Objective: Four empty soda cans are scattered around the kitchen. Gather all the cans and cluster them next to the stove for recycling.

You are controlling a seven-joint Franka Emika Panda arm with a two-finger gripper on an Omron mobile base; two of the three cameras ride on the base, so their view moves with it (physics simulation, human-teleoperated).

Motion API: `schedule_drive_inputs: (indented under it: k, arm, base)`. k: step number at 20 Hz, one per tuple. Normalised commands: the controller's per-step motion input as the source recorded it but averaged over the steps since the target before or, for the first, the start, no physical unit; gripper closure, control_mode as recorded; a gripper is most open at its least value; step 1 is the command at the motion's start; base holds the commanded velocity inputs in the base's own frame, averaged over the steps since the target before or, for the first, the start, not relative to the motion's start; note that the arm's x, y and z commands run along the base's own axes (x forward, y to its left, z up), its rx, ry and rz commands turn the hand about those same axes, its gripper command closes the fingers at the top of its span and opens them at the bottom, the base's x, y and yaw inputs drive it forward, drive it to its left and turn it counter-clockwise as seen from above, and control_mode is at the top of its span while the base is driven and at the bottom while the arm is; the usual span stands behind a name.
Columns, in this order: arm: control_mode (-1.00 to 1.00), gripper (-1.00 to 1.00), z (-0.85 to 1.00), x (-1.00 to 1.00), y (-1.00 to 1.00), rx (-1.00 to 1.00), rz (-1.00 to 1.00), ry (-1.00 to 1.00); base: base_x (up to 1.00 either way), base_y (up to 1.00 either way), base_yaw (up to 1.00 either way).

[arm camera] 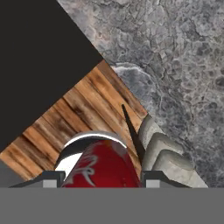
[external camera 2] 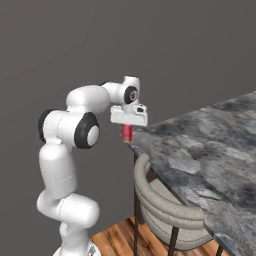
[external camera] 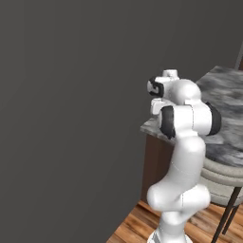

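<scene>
The pincer (external camera 2: 128, 131) is closed on a red soda can (external camera 2: 127, 133), one finger on each side of its body. The can hangs below the hand, upright, its long axis vertical, held in the air just off the corner of the grey marble bench (external camera 2: 200, 155). In the hand view the soda can (arm camera: 101, 168) runs along the fingers, its silvery rim pointing away from the hand toward the wooden floor (arm camera: 70, 122). A padded chair (external camera 2: 162, 210) stands under the bench edge.
</scene>
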Motion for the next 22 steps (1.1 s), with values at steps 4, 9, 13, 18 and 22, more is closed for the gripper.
schedule_drive_inputs:
  k: [4,9,13,18,22]
  arm:
    - [-1.0,1.0,0.02,-0.79,0.29,-0.08,0.18,-0.04]
    - [-1.0,1.0,0.0,-0.96,0.14,-0.03,0.15,-0.07]
    - [-1.0,1.0,0.0,-0.88,0.31,-0.05,0.12,-0.06]
    - [-1.0,1.0,-0.05,-0.78,0.25,-0.01,0.12,0.0]
    - [-1.0,1.0,-0.02,-0.46,0.06,0.0,0.0,0.03]
  base:
    - [0.0,0.0,0.0]
    - [0.0,0.0,0.0]
    - [0.0,0.0,0.0]
    - [0.0,0.0,0.0]
    - [0.0,0.0,0.0]
